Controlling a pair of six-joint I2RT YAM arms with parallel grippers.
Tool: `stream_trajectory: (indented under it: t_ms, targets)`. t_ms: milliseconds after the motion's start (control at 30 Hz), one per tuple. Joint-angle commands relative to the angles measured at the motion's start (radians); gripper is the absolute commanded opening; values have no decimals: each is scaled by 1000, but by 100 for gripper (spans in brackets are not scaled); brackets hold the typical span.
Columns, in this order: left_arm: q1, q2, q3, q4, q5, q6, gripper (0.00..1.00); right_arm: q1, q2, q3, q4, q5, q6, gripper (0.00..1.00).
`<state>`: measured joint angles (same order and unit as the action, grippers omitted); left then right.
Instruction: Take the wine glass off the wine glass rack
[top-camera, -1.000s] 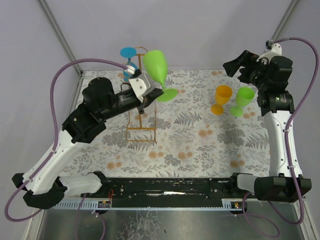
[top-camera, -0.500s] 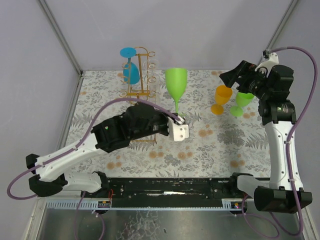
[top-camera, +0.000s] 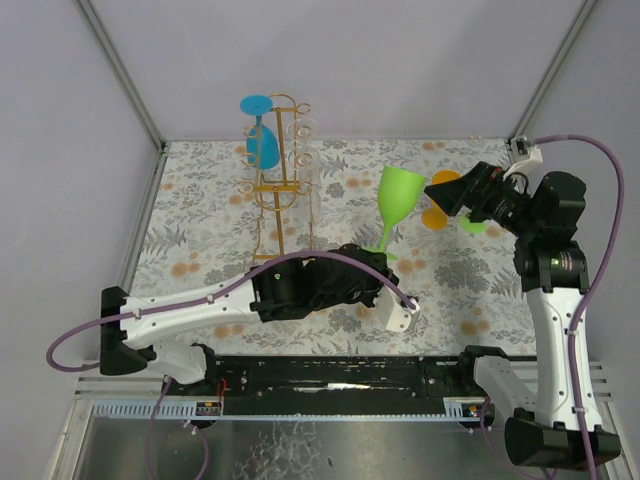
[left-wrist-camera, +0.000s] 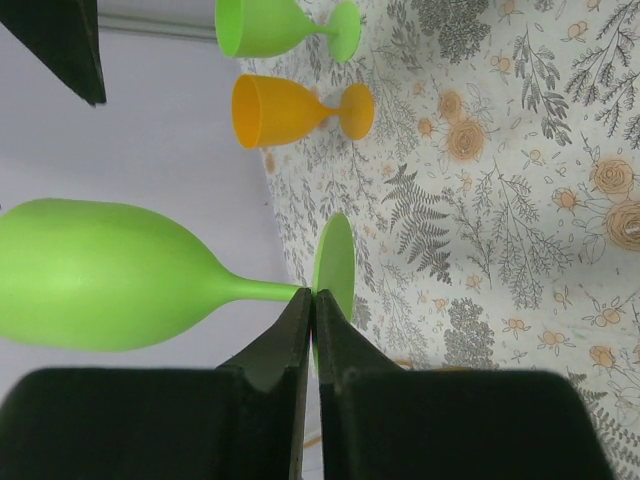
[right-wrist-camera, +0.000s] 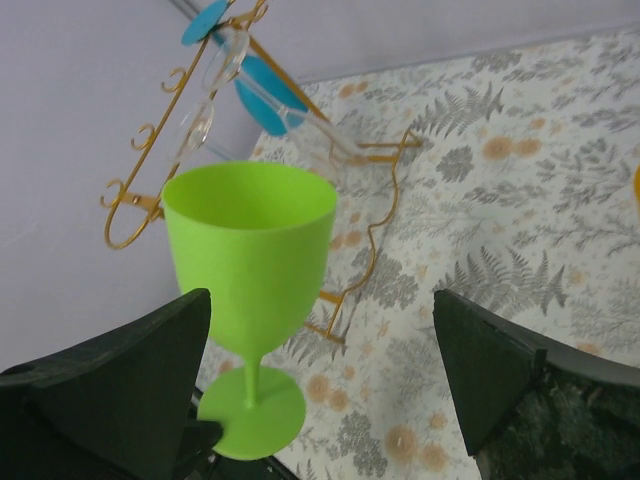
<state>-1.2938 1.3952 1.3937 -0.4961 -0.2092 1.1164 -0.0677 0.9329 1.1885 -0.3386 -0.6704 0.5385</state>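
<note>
Wine glass (top-camera: 401, 195) seems light, stiff, slick plastic: left jaws clenched on stem near foot; right jaws agape at 3 o'clock.

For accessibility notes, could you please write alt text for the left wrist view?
The left gripper pinches a green wine glass where stem meets foot. Beyond, an orange glass and a second green glass stand on a floral tablecloth.
</note>
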Motion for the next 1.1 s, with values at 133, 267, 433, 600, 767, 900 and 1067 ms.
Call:
stream_trajectory:
  t_ms: [133, 267, 433, 600, 767, 900, 1067]
  targets:
    - [-47, 35, -48, 153, -66, 112, 0, -1, -95, -75, 52, -159, 52, 99]
    - [-63, 44, -62, 164, -87, 147, 0, 1, -82, -86, 76, -209, 69, 99]
    - [-79, 53, -75, 185, -102, 180, 0, 14, -55, -94, 51, -225, 39, 99]
    - [-88, 62, -86, 195, -104, 201, 0, 37, -32, -99, 49, -234, 16, 99]
    - [-100, 78, -82, 205, -107, 217, 0, 75, 1, -99, 34, -214, -15, 99]
    - [-104, 94, -60, 206, -110, 217, 0, 117, 20, -105, 21, -192, -41, 100]
    - [-108, 100, -51, 206, -120, 215, 0, 132, 27, -101, -26, -168, -77, 83]
